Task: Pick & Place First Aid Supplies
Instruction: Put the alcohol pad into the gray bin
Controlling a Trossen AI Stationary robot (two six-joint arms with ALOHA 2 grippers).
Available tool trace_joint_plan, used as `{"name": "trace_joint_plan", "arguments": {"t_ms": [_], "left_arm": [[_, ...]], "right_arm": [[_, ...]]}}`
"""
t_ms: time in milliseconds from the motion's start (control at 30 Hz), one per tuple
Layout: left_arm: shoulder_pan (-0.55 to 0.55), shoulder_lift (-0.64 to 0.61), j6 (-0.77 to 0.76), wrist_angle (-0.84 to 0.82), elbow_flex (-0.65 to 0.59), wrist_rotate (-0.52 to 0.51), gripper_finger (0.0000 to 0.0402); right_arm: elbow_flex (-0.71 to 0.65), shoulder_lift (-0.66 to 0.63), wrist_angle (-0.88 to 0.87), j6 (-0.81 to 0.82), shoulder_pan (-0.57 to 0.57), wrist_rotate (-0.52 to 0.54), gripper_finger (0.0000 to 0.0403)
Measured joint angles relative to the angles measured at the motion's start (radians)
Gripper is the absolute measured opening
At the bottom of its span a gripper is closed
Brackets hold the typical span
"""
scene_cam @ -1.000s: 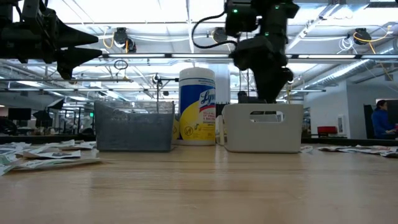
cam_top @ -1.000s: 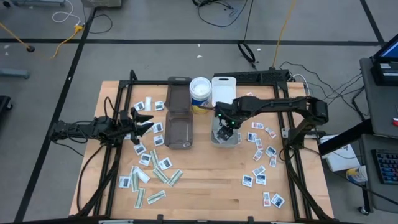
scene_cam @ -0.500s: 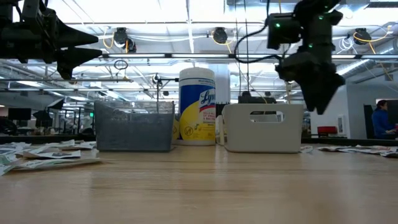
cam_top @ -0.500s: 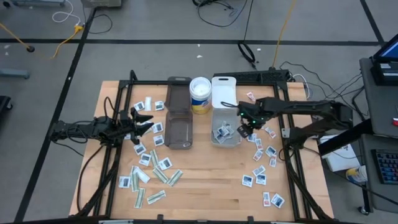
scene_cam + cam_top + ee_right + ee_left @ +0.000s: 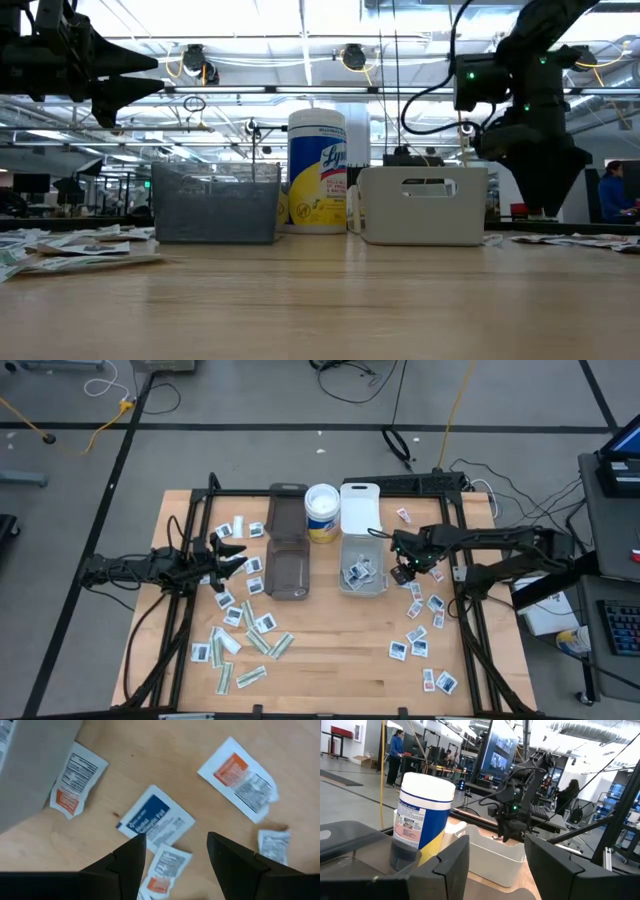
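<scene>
White bin [image 5: 361,574] edge just left of right pincer [image 5: 404,573], spread, empty above packets [image 5: 156,821]; left pincer [image 5: 228,557] spread

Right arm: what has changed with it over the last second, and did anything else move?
The right claw swung from over the white bin out to the table beside it. It now hangs open and empty over loose packets. The packets in the bin look unchanged. The left claw stayed open above the packets on its side. The grey bin and wipes canister did not move.
</scene>
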Motion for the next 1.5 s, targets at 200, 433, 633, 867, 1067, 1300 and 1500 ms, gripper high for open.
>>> {"name": "trace_joint_plan", "arguments": {"t_ms": [200,433,633,867,1067,1300,1500], "left_arm": [[0.000,0.000,0.000,0.000,0.000,0.000,0.0196],[0.000,0.000,0.000,0.000,0.000,0.000,0.0196],[0.000,0.000,0.000,0.000,0.000,0.000,0.0196],[0.000,0.000,0.000,0.000,0.000,0.000,0.0196],[0.000,0.000,0.000,0.000,0.000,0.000,0.0196],[0.000,0.000,0.000,0.000,0.000,0.000,0.0196],[0.000,0.000,0.000,0.000,0.000,0.000,0.0196]], "right_arm": [[-0.037,0.027,0.079,0.000,0.000,0.005,0.0208],[-0.089,0.067,0.154,-0.010,0.000,-0.003,0.0207],[-0.095,0.072,0.154,-0.017,0.000,0.003,0.0155],[-0.097,0.065,0.162,-0.019,-0.005,0.000,0.0024],[-0.039,0.065,0.139,-0.022,-0.008,-0.017,0.0007],[0.095,0.058,0.002,-0.063,-0.028,-0.012,0.0002],[0.210,0.058,-0.173,-0.117,-0.065,-0.034,0.0001]]}}
